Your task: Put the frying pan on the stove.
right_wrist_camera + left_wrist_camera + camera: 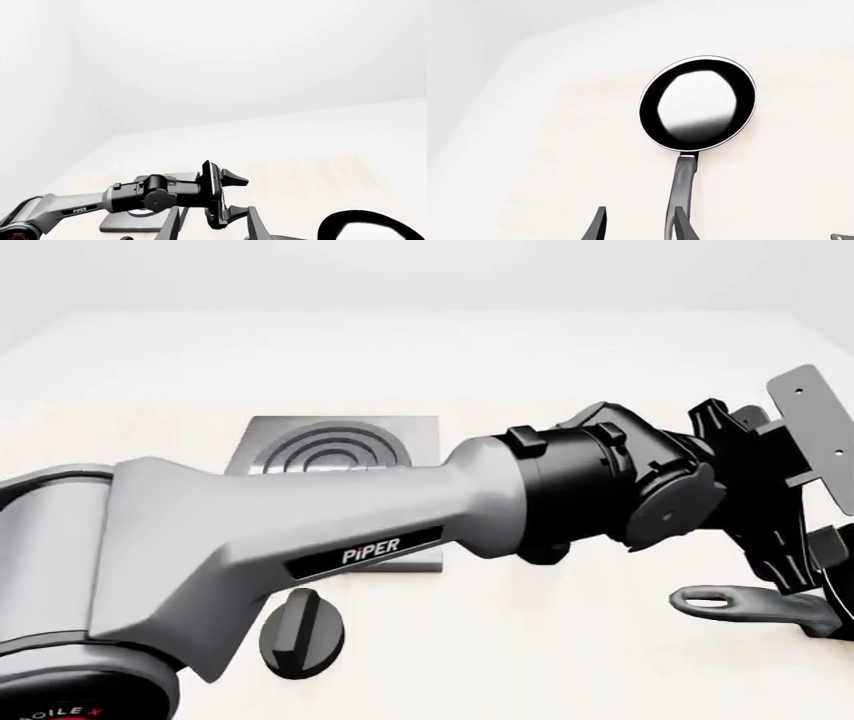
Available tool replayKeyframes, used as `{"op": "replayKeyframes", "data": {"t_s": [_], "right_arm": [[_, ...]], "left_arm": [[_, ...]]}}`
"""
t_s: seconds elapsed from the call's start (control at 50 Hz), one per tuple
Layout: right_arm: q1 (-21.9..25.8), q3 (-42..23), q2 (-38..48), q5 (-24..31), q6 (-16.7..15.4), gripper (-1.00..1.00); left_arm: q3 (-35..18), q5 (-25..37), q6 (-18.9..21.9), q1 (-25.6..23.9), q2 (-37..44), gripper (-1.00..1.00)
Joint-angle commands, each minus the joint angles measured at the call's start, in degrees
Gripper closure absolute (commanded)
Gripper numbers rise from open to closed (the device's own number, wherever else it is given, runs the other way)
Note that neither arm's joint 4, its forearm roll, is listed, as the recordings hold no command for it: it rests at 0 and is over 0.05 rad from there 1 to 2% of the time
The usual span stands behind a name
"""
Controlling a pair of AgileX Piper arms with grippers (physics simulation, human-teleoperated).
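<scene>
**Reaching for the pan handle, grasp not yet made**

Seen from the front, the pale table [561,660] carries everything, and the left arm [267,530] lies across it from 9 o'clock to 3 o'clock and hides the near edge of the stove [334,445]. The stove sits at about 10 o'clock from the middle of this view, with nothing on its ringed burner.

The frying pan [697,102] rests flat on the table, well apart from the stove, towards 3 o'clock of it. The front view shows only its handle [747,605], at 4 o'clock, with the slotted end pointing to the stove side.

The left gripper [640,210] hangs over the handle with its fingers apart and nothing held. In the left wrist view the handle runs close along one finger [684,225] and not in the middle of the gap. The right gripper [213,210] is also spread and empty, away from the pan. A small black knob [304,635] lies at 7 o'clock, just in front of the stove.

I judge the step in hand to be the approach to the grasp. The next move calls for centring the handle between the fingers, lowering, and closing firmly, because the long handle may let the pan tip when lifted.
</scene>
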Motion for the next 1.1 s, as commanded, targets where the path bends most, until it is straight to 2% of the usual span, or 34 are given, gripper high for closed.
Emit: {"op": "replayKeyframes", "data": {"t_s": [0.02,0.38,1.1], "right_arm": [[-0.01,0.0,0.0,0.0,0.15,-1.0],[0.04,-0.01,0.0,0.0,0.4,-1.0],[-0.05,0.04,0.0,0.0,0.86,-1.0]], "left_arm": [[1.24,-0.68,-0.63,-1.03,1.15,-1.0],[3.43,-2.0,-2.55,-2.52,3.37,-1.0],[1.32,-2.88,-4.44,-1.22,9.28,-1.0]]}}
